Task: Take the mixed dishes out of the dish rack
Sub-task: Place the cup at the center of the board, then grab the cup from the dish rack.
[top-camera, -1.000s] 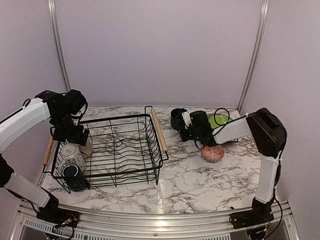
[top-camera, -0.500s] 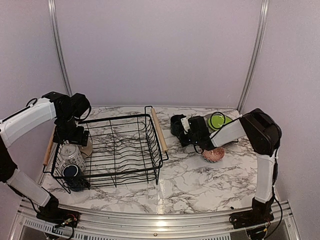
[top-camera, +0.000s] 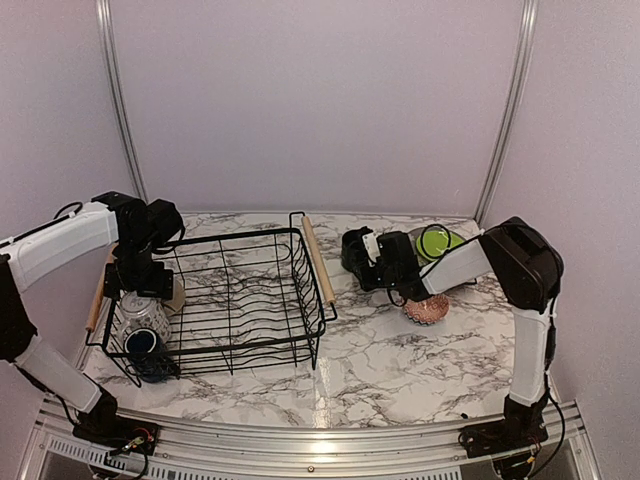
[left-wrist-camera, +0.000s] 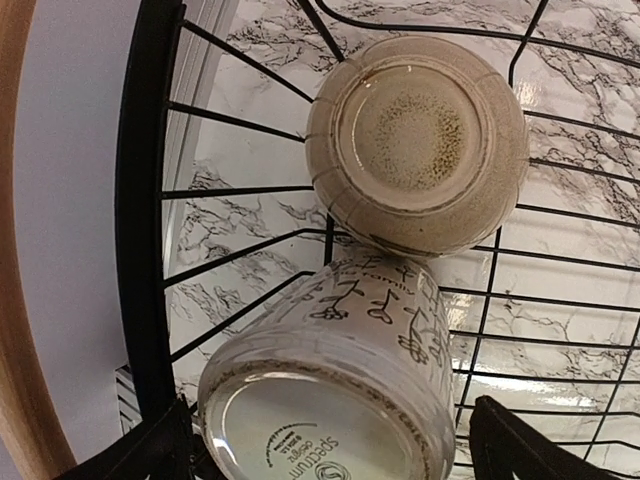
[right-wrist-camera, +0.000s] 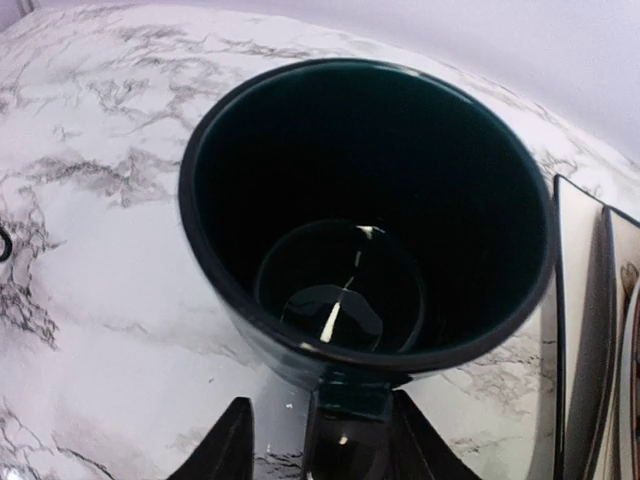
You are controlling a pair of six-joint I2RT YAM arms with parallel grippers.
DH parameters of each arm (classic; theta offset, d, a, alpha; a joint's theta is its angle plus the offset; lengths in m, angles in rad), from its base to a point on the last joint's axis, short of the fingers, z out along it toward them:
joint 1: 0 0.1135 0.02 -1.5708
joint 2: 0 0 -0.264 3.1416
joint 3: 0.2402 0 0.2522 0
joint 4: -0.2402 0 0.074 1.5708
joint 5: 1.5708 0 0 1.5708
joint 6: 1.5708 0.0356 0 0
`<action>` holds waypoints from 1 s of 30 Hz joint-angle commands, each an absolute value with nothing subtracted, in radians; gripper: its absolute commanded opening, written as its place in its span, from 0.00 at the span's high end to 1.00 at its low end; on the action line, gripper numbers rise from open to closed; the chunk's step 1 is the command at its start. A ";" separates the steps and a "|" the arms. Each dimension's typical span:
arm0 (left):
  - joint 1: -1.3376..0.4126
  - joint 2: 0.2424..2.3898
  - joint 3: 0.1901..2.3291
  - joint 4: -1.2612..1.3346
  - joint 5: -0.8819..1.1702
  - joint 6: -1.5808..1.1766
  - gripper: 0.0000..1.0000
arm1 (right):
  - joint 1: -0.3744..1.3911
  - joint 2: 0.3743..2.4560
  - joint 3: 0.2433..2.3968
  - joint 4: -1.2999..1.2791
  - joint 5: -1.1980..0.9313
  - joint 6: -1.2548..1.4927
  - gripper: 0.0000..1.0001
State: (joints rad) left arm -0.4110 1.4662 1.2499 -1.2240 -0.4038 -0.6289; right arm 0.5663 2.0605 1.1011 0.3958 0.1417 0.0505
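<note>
At the left end of the dish rack (left-wrist-camera: 140, 200), the left gripper (left-wrist-camera: 330, 450) hangs directly over the patterned mug (left-wrist-camera: 330, 390), its jaws spread wide on either side of the mug. The mug stands base-up, so a straight descent looks sufficient. The tan mug (left-wrist-camera: 418, 145) sits just beyond it. Outside the rack, on the table (right-wrist-camera: 90, 200), the right gripper (right-wrist-camera: 325, 440) flanks the dark mug's (right-wrist-camera: 365, 215) handle; whether it pinches the handle cannot be told.

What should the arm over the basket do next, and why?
Probably lower the left gripper onto the patterned mug: its jaws stand wide open on either side of that mug, which sits bottom-up in the dish rack beside the tan mug.
</note>
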 commanded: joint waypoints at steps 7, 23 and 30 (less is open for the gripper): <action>-0.385 1.457 1.112 -1.148 -0.348 -0.681 0.01 | 0.598 1.919 1.089 0.327 0.190 0.065 0.20; -0.377 1.479 1.056 -1.034 -0.311 -0.650 0.25 | 0.603 1.709 1.059 0.167 0.227 0.081 0.01; -0.378 1.393 1.173 -1.093 -0.317 -0.646 0.61 | 0.606 1.600 1.087 0.088 0.227 0.084 0.01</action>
